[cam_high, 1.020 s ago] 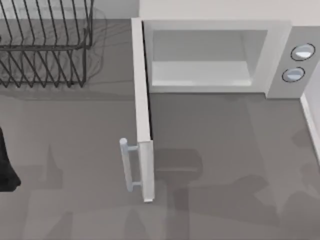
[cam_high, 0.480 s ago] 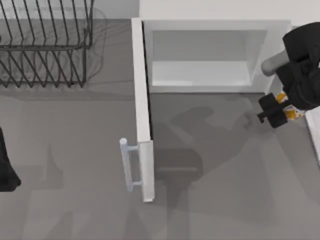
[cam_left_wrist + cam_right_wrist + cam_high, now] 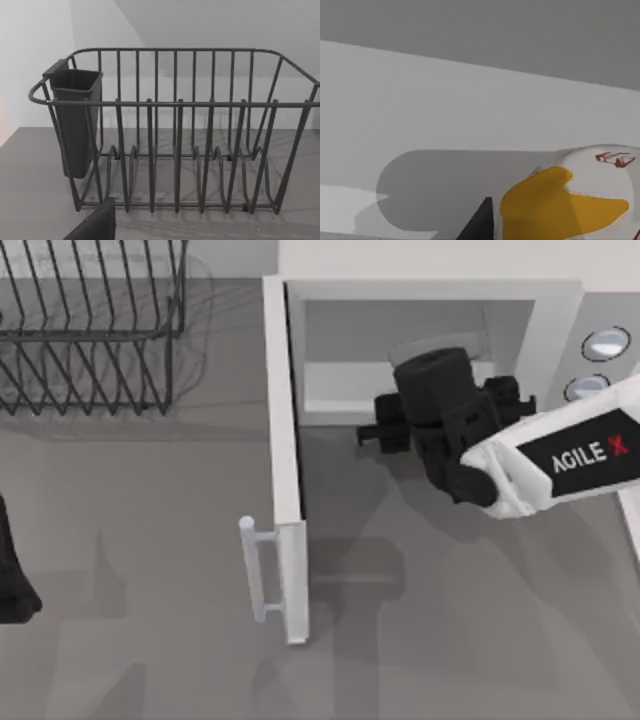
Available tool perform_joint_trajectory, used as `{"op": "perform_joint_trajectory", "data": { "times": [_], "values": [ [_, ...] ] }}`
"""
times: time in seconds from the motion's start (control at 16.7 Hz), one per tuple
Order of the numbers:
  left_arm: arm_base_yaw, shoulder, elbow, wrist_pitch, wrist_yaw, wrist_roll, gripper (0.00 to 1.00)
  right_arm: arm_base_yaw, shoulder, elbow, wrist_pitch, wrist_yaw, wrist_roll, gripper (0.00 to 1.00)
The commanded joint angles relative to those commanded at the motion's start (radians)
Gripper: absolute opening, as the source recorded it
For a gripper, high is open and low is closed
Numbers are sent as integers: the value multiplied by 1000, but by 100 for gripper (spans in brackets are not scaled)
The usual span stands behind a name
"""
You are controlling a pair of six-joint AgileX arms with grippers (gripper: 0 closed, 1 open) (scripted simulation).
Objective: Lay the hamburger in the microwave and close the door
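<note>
Right gripper (image 3: 370, 432) sits at the mouth of the large white box microwave (image 3: 560, 320), at the front edge of its pale cavity, with the black wrist and white AgileX arm reaching in from the top view's right. In the right wrist view the small rounded hamburger (image 3: 570, 200), wrapped white with a broad orange-yellow patch and small red markings, sits right up against the camera, with a dark finger (image 3: 479, 222) just beside it. The jaws look clamped on that wrapped hamburger, though the contact itself is hidden. Beyond it, a pale flat wall and a rounded grey shadow.

From above, the cavity's visible floor is bare. Two round bluish dials (image 3: 597, 362) show on the grey side panel, above the arm in the picture.

The tall flat white door (image 3: 285, 470) stands wide open, swung out toward the front of the grey surface (image 3: 150, 540), its pale grey bar handle (image 3: 255, 570) on the left face.

Left arm is parked at the top view's far left edge; I cannot tell how its jaws stand. Its wrist view faces the black wire rack (image 3: 175, 150), which carries a dark square cup (image 3: 75, 120) hung inside one end.
</note>
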Motion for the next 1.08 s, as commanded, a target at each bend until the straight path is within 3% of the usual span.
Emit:
{"op": "perform_joint_trajectory", "data": {
  "times": [0.36,0.72,1.08],
  "values": [
    [0,0,0,0,0,0,100,83,84,44,186,85,111,0],
    [0,0,0,0,0,0,100,76,89,48,177,82,110,0],
    [0,0,0,0,0,0,100,31,240,313,85,42,87,0]
  ]
}}
